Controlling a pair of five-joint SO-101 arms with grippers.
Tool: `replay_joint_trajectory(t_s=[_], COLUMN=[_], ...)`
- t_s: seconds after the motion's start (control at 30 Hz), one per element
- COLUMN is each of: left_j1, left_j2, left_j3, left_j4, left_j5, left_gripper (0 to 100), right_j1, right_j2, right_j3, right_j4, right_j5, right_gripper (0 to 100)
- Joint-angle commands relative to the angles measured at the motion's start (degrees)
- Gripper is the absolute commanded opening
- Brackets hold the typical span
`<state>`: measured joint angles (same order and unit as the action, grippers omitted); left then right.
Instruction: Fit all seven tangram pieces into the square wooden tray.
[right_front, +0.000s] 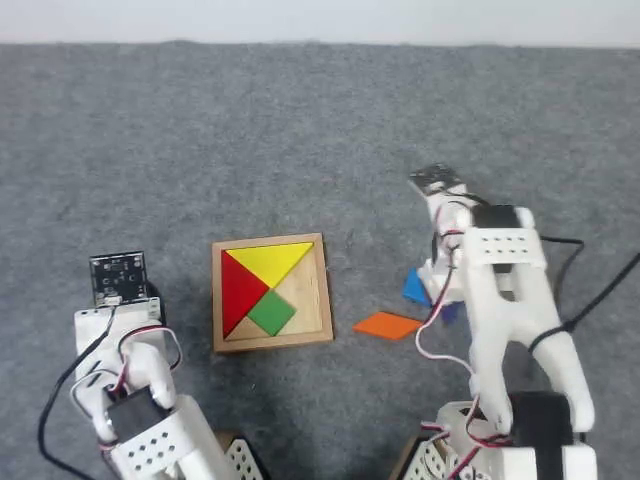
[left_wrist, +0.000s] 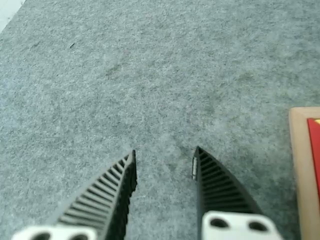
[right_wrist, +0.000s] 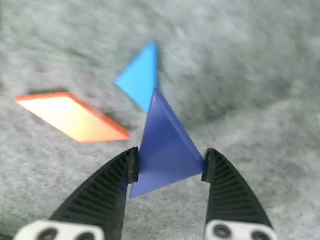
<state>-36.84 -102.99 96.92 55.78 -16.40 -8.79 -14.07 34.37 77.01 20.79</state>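
The right gripper (right_wrist: 170, 152) is clamped on the dark blue triangle (right_wrist: 165, 150). The piece is pinched across its broad end, one jaw on each corner, and its point is directed away from the wrist. This grip is judged to have been chosen so that the piece's heading can be steered when it is carried to the tray (right_front: 322, 290). Whether the triangle is clear of the mat (right_front: 300, 140) cannot be told.

Just beyond the held piece lies the light blue triangle (right_wrist: 140, 77), and beside it the orange parallelogram (right_wrist: 70, 117). Both lie flat on the mat, off the side of the tray that faces the right arm, and the parallelogram is the nearer to the tray. They are probably left there as stock to be taken one at a time.

In the tray, the red triangle (right_front: 240, 290), the yellow triangle (right_front: 268, 262) and the green square (right_front: 271, 312) are already seated together. Bare wood is left along the side nearest the loose pieces, so the fitting is judged to be partly done.

The left gripper (left_wrist: 165, 152) is partly open with nothing between its jaws. It is kept over bare mat on the far side of the tray from the loose pieces, apparently out of the way.
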Motion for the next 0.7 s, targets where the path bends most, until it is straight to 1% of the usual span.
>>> replay_joint_trajectory(t_s=[0.0,0.1,0.17,0.3,0.4,0.5,0.67], left_j1=[0.53,0.53,0.53,0.53,0.53,0.53,0.53], left_j2=[-1.32,-1.32,-1.32,-1.32,-1.32,-1.32,-1.32], left_j3=[-0.66,-0.66,-0.66,-0.66,-0.66,-0.66,-0.66], left_j4=[0.35,0.35,0.35,0.35,0.35,0.35,0.35], left_j5=[-0.62,-0.62,-0.62,-0.62,-0.62,-0.62,-0.62], left_gripper=[18,18,18,18,18,18,18], right_j1=[-8.22,-15.08,-19.03,-24.84,-24.84,-23.34,-22.90], right_j2=[-1.45,2.07,5.49,13.41,17.27,18.68,19.30], right_j3=[-6.77,-11.60,-14.24,-20.13,-25.49,-28.57,-28.57], right_j4=[2.59,2.68,0.84,-0.57,2.68,6.46,6.64], right_j5=[-0.79,-5.45,-8.26,-12.13,-12.66,-12.66,-12.66], right_gripper=[12.6,12.8,13.0,12.8,12.6,12.6,12.6])
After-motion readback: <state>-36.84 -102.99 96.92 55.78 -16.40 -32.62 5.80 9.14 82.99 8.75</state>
